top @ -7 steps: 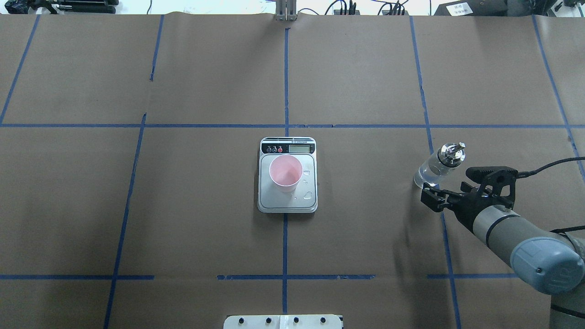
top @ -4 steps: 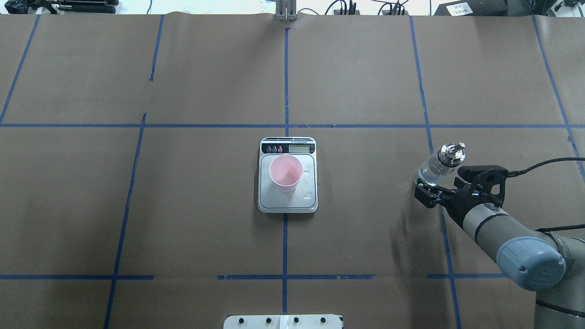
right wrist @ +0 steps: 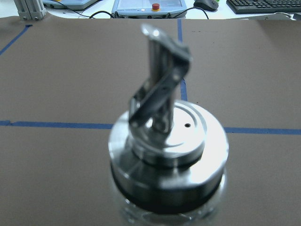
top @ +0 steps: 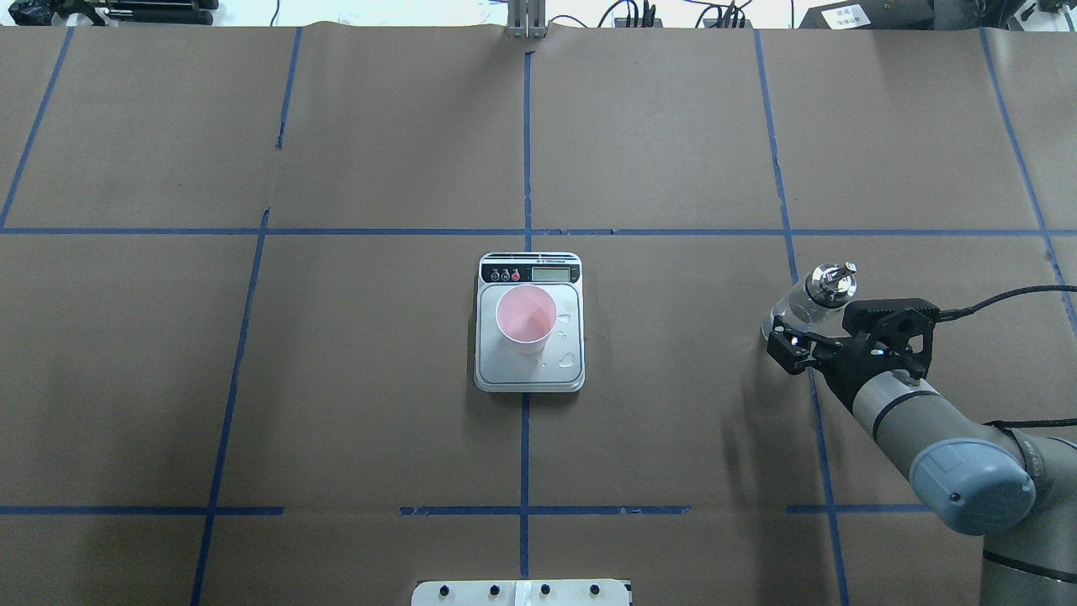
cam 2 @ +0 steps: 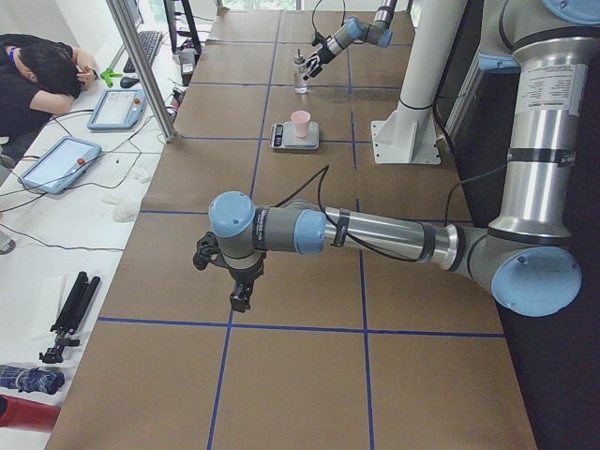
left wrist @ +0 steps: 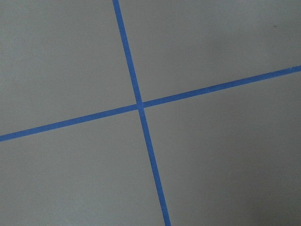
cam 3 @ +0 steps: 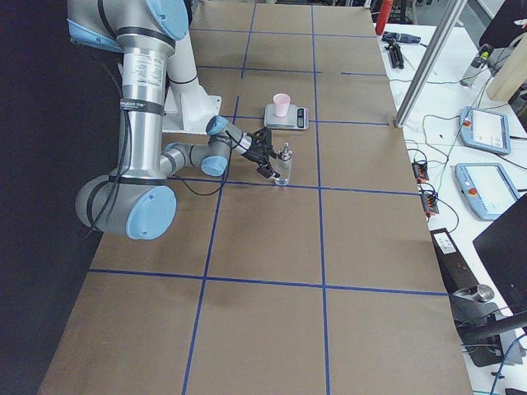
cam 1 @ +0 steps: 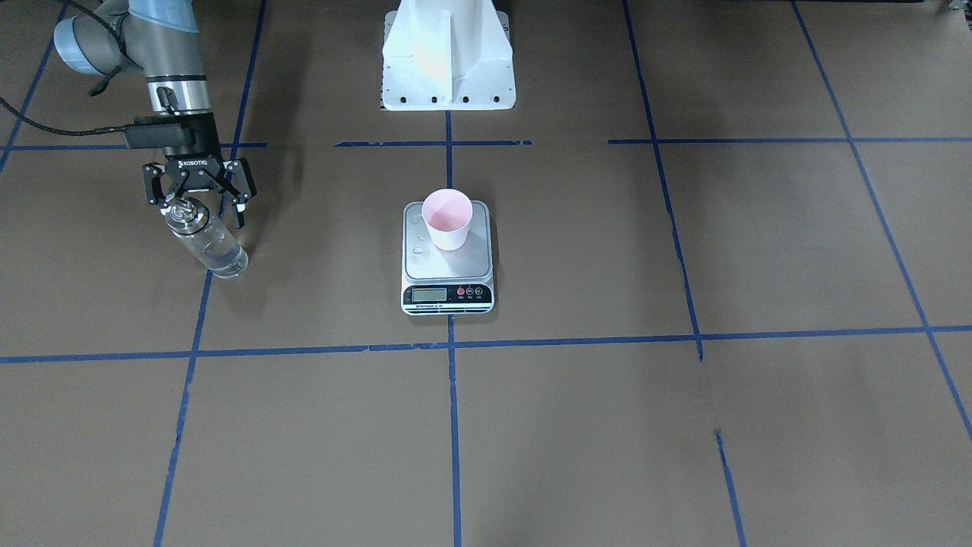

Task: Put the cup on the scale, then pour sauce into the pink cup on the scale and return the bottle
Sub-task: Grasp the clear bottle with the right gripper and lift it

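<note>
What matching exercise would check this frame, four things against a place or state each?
Things: 1 pink paper cup; 2 glass bottle; 3 digital kitchen scale; 4 right gripper.
States: A open; B upright on the brown paper, robot's right side; C standing on the scale; D display facing away from the robot.
Pairs: 1-C, 2-B, 3-D, 4-A.

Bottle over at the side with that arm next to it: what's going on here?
The robot's right gripper is open and close beside the clear glass bottle, which stands upright on the table. It is not holding the bottle. The pink paper cup already sits on the kitchen scale, with a few droplets on the platform beside it. Whether anything is in the cup cannot be seen. The left gripper hangs over the table, far from all this.
</note>
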{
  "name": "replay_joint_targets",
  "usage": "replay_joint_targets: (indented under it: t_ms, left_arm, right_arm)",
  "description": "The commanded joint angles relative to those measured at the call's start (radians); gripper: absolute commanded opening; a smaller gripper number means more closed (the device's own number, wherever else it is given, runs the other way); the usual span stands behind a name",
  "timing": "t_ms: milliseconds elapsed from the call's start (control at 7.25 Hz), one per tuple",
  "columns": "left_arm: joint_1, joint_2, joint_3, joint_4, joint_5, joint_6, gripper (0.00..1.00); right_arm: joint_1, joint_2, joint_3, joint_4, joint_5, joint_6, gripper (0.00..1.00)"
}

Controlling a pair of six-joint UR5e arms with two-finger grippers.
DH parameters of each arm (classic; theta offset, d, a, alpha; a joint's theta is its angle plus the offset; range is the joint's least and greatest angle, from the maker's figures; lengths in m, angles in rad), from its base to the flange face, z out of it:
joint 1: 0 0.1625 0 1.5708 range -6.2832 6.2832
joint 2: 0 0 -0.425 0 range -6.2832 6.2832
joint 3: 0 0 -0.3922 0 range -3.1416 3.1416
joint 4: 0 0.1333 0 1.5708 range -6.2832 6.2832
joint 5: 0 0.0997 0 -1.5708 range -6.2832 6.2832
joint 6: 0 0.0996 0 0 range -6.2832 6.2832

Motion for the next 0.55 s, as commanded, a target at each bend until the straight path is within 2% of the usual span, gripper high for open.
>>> replay_joint_targets:
  t_ms: [0,414]
  left_arm:
    - [0.0,-0.001,-0.001,0.0,0.002,0.0,1.0]
    - [0.0,-0.003,-0.002,0.0,0.002,0.0,1.0]
  right_arm:
    - [0.001,0.002,0.001,0.002,-0.029,-0.01,1.0]
    - [0.009,0.029,-0.001,0.002,-0.048,-0.032,1.0]
